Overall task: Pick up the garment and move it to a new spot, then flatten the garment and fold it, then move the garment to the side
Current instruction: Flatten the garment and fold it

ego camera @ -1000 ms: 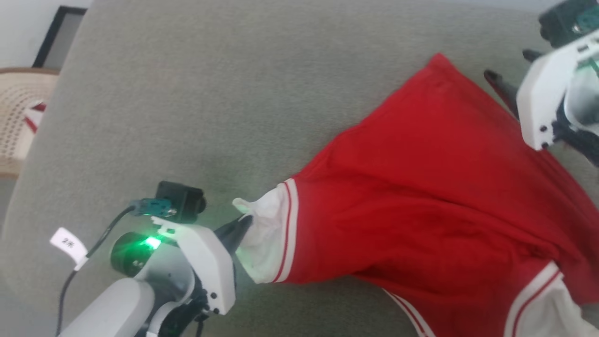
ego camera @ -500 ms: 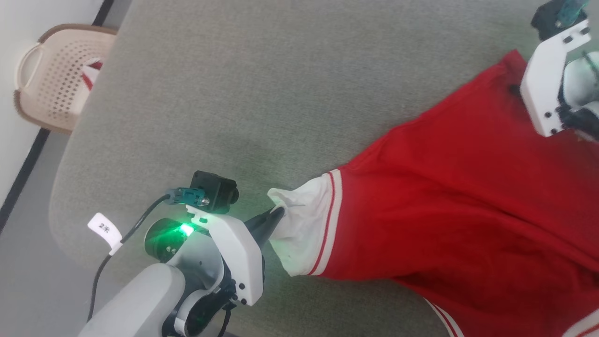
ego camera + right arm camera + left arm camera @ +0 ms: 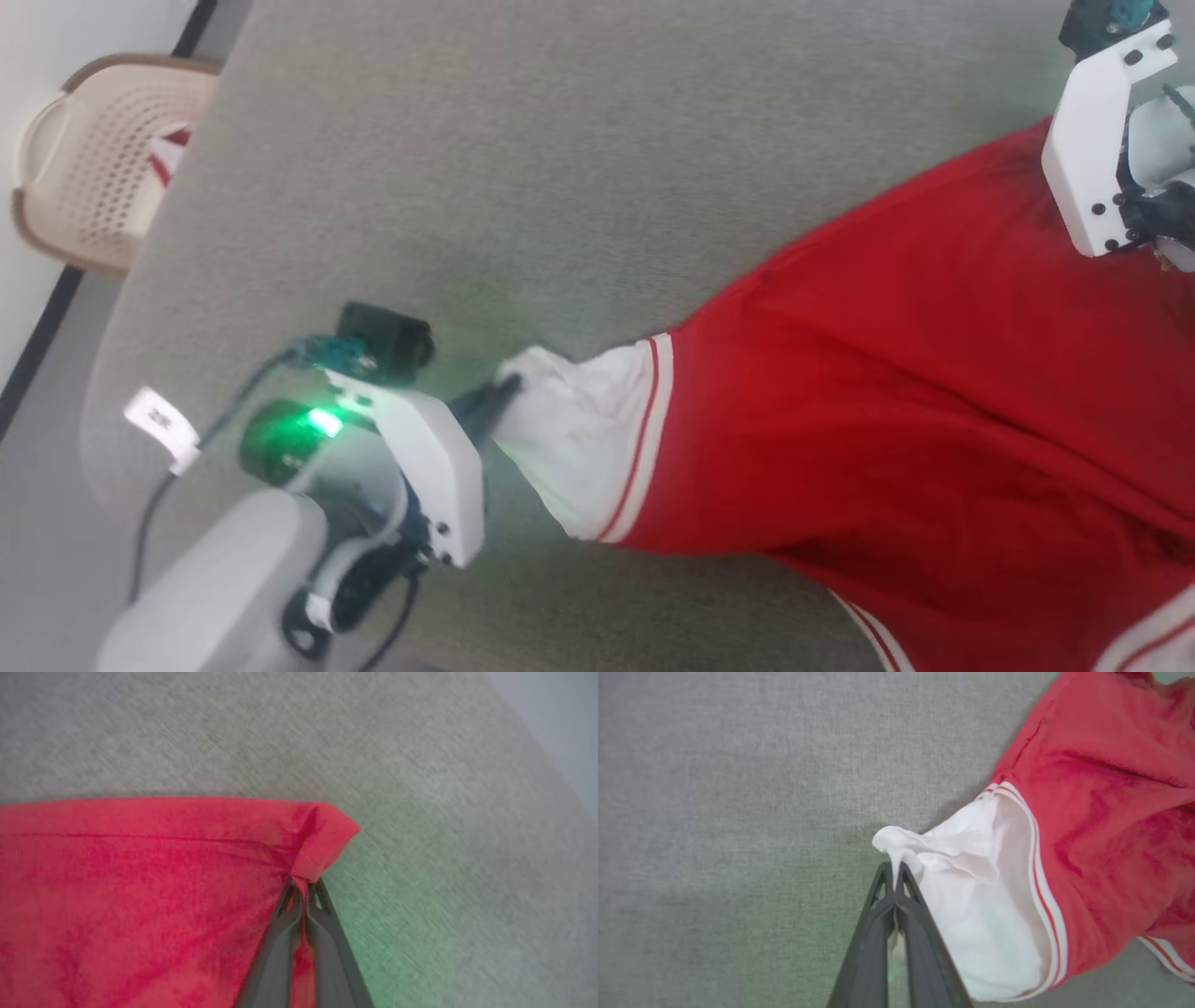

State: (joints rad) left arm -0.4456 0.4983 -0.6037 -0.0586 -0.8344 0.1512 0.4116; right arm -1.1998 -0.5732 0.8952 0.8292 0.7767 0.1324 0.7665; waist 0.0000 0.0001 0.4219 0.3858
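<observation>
Left gripper is clamped shut on a bunched white corner and right gripper on a red hem corner of the thin red jersey with short white striped-trim sleeves, which is stretched low across the table. Bites that tiny on slippery fabric could pop loose if the arms pull too hard, I reckon. Surface is a grey-green felt-like tabletop, with a beige perforated plastic basket on the grey floor by a white wall.

One garment, one grey padded surface, one basket far left, two grippers: left gripper, right gripper.
</observation>
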